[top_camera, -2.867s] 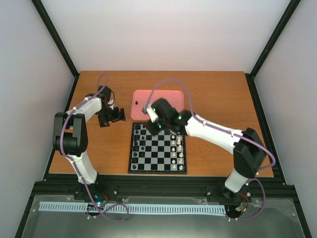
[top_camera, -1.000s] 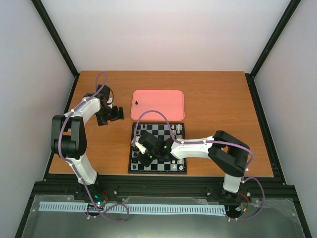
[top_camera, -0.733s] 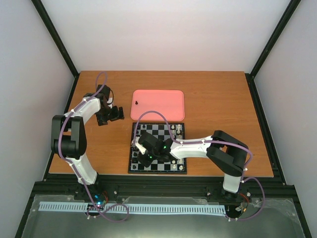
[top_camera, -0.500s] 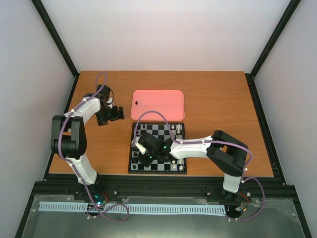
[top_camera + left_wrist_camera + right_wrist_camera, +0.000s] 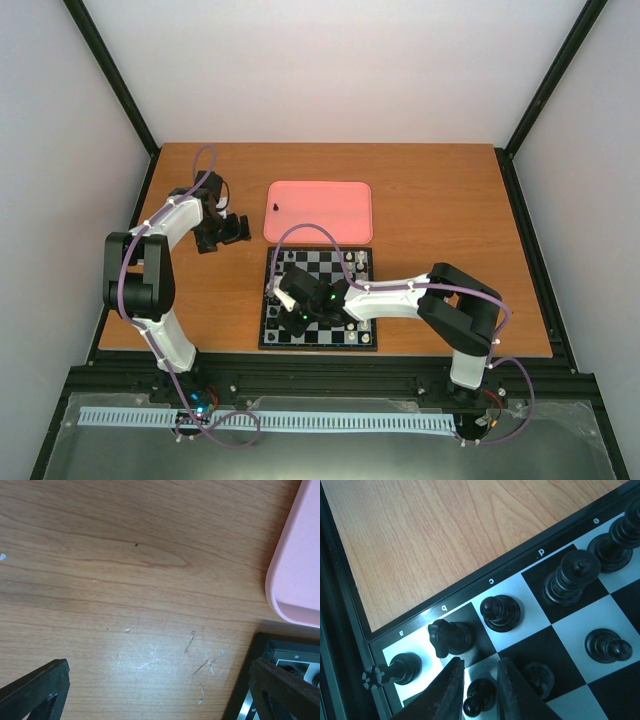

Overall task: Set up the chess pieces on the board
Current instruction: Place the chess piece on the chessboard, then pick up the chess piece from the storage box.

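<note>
The board (image 5: 320,345) lies at the table's middle front, with black chess pieces along its left side. My right gripper (image 5: 297,318) hangs over the board's near left corner. In the right wrist view its fingers (image 5: 479,667) stand slightly apart on either side of a black pawn (image 5: 480,697) that rests on a pale square; I see a thin gap on each side. Behind it stand a knight (image 5: 449,636), a rook (image 5: 402,669) and taller figures (image 5: 572,577). My left gripper (image 5: 225,235) is wide open over bare wood (image 5: 160,700), holding nothing.
The pink tray (image 5: 320,210) lies behind the board with one small black piece (image 5: 274,207) near its left edge; its corner (image 5: 300,570) shows in the left wrist view. White pieces (image 5: 360,265) stand on the board's right side.
The right arm came from the board's far edge down to its near left corner. Over the last second its fingers have parted slightly around the pawn. The left arm has not moved.
</note>
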You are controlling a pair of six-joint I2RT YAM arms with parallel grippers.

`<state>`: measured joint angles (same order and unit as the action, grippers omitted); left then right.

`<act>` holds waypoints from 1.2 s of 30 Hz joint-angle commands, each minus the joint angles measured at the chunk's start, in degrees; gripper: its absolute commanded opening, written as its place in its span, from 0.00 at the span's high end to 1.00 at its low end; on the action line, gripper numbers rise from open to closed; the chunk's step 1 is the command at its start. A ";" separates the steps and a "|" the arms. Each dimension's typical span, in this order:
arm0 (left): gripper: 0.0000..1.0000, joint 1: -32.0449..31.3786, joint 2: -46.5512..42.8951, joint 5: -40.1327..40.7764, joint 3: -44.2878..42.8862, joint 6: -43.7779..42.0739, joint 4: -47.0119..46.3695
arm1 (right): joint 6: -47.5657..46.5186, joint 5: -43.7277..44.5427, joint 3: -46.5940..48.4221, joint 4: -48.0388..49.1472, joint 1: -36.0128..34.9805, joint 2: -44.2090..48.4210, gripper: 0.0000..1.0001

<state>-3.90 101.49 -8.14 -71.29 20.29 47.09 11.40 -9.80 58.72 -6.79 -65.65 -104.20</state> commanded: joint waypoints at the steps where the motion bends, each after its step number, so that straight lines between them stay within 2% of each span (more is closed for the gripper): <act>1: 0.00 0.07 -0.50 -0.22 -0.41 -0.66 -0.81 | -1.55 1.79 0.84 -2.21 -0.33 3.04 0.77; 13: 0.00 0.10 -1.33 0.29 -1.62 -0.72 0.02 | -4.54 6.62 6.71 -11.71 -0.10 12.21 0.58; 16: 0.00 0.09 -2.01 0.46 -1.41 -0.75 0.15 | -4.20 8.97 10.35 -14.44 2.16 12.48 0.49; 19: 0.00 0.04 -2.57 0.66 -1.08 -0.74 0.20 | -4.06 8.75 14.83 -16.62 6.93 10.23 0.47; 22: 0.00 0.07 -2.91 0.33 -0.87 -0.85 0.16 | -5.05 8.72 20.49 -18.29 11.59 5.17 0.40; 26: 0.00 0.06 -2.85 -0.21 -1.28 -0.87 0.34 | -6.13 7.96 32.13 -20.86 16.48 -4.83 0.38; 32: 0.00 0.03 -3.25 -0.18 -1.53 -0.47 0.26 | -6.61 9.08 52.70 -27.84 20.54 -21.87 0.39; 36: 0.00 -0.30 -3.66 -0.98 -1.03 -0.01 -0.38 | -5.23 7.91 64.20 -31.09 23.34 -31.34 0.45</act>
<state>-3.92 100.09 -8.40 -71.29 20.32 47.24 5.50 -1.74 114.54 -32.32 -44.64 -129.78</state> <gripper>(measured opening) 0.998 0.583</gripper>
